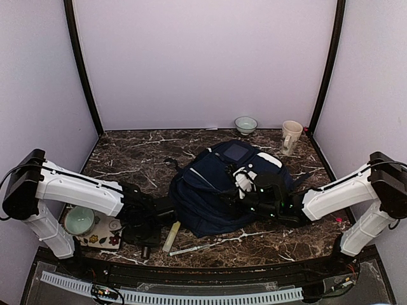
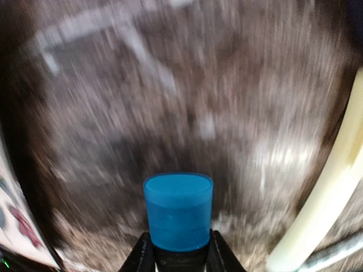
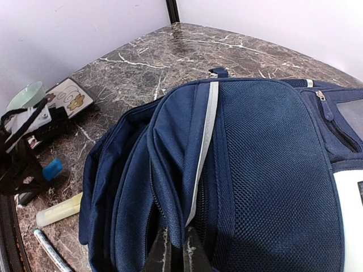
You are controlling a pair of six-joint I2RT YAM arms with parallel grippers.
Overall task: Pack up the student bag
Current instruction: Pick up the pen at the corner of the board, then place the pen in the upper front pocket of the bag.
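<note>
- The student bag (image 1: 219, 184) lies on its side at the middle of the dark marbled surface (image 1: 127, 159), between the two arms. Its opening faces the left arm and its white patch is toward the back right.
- The right gripper (image 3: 177, 249) is at the bag's top edge. Its jaws are nearly together, pinching a fold of navy fabric where the pale stripe runs down.
- In the right wrist view the bag's layers gape a little along the zip, with the mesh panel to the right.
- The left gripper (image 2: 178, 250) is low over the surface near the front edge, left of the bag and apart from it. Its jaws are closed on a blue-capped object (image 2: 178, 211) with a dark body; the view around it is blurred.
- A cream tube (image 1: 172, 236) lies just beside that gripper, with a thin pen (image 1: 191, 250) next to it.
- A pale green bowl (image 1: 79, 220) sits on a flowered mat (image 1: 107, 238) at the front left.
- A small bowl (image 1: 245, 124) and a white mug (image 1: 290, 136) stand at the back.
</note>
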